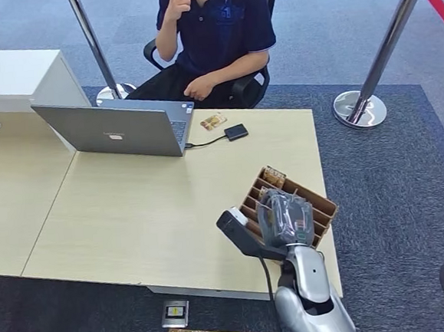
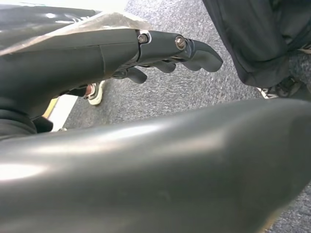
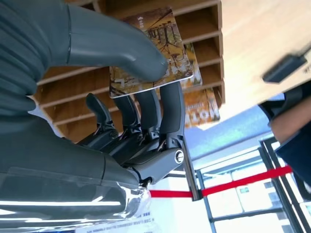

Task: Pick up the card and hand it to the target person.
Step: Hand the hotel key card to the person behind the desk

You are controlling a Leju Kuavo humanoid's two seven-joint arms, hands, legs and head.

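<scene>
My right hand [image 1: 285, 219] hovers over a brown slotted card holder [image 1: 321, 204] at the table's front right. In the right wrist view the thumb and fingers [image 3: 172, 104] pinch a card [image 3: 174, 46] with a yellow and brown print, just above the holder's slots [image 3: 205, 24]. More cards stand in the holder [image 3: 200, 104], one at its far end [image 1: 273, 176]. The target person [image 1: 220, 28], in a dark blue shirt, sits on an office chair across the table. My left hand [image 2: 165, 53] hangs over the grey carpet with its fingers stretched out and nothing in it.
An open grey laptop [image 1: 118, 128] stands at the table's far side, cabled to a small black device [image 1: 235, 132]. A loose card [image 1: 213, 121] lies near the person. Chrome barrier posts [image 1: 374, 69] stand on the carpet to the left and right of the person. A white cabinet [image 1: 15, 74] is at the far left.
</scene>
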